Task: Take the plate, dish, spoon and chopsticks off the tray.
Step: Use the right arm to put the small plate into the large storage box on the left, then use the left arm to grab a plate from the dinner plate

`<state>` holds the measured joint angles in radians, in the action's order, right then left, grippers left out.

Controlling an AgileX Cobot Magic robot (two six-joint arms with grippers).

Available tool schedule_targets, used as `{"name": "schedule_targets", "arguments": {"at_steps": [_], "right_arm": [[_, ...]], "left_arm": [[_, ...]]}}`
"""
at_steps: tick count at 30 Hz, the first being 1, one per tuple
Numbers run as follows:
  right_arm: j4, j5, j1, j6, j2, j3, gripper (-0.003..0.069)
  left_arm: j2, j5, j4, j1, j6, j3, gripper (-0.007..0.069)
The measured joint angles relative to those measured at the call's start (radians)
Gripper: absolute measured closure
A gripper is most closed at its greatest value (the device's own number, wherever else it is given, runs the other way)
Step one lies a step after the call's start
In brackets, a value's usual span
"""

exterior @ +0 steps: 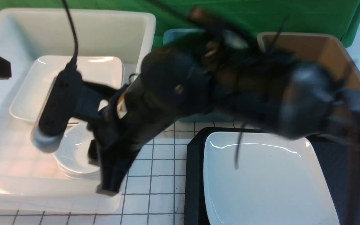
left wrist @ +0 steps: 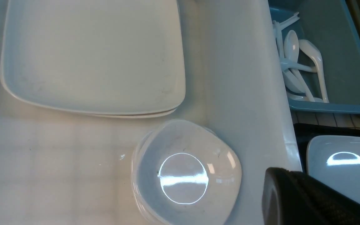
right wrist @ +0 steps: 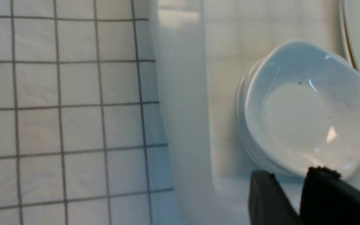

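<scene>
The plate (exterior: 270,184), lying on the left part of the tray (exterior: 194,175), is looking glossy, rigid and breakable; its raised rim is offering the likeliest hold. The right gripper (right wrist: 291,176) jaws are standing parted and empty, and the left gripper (left wrist: 277,184) jaws are pressing together.

You have a large white tub (exterior: 73,31) standing on the gridded counter (exterior: 161,175) at the left. Inside it, stacked large white plates (exterior: 98,72) lie toward the far side, and a stack of small white dishes (left wrist: 184,175) sits just beside them, near the tub's wall. Behind, a blue bin (left wrist: 333,107) holds white spoons (left wrist: 314,59), a brown bin (exterior: 311,47) stands next to it, and green cloth (exterior: 308,15) lies beyond.
</scene>
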<state>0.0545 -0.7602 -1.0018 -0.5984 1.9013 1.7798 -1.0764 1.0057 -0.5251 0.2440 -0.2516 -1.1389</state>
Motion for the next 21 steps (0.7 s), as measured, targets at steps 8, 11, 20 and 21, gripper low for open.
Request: {"name": "schedule_targets", "arguments": {"at_steps": [8,11,20,21], "right_arm": [[-0.214,-0.374,0.010,0.195,-0.310,-0.002,0.0629],[-0.290,-0.374,0.043,0.299,-0.429,-0.016,0.0629],[-0.349,-0.374,0.275,0.605,-0.860,-0.219,0.0629],[-0.349,-0.374,0.310,0.644,-0.911,-0.289,0.0629]], "left_arm": [[0.000,0.047,-0.106,0.000,0.000,0.000,0.0617],[0.000,0.078,-0.162,0.000,-0.004,0.000,0.0609],[0.000,0.108,-0.199,-0.114,-0.029,0.000,0.0557],[0.000,0.086,-0.191,-0.141,-0.029,0.000,0.0549]]}}
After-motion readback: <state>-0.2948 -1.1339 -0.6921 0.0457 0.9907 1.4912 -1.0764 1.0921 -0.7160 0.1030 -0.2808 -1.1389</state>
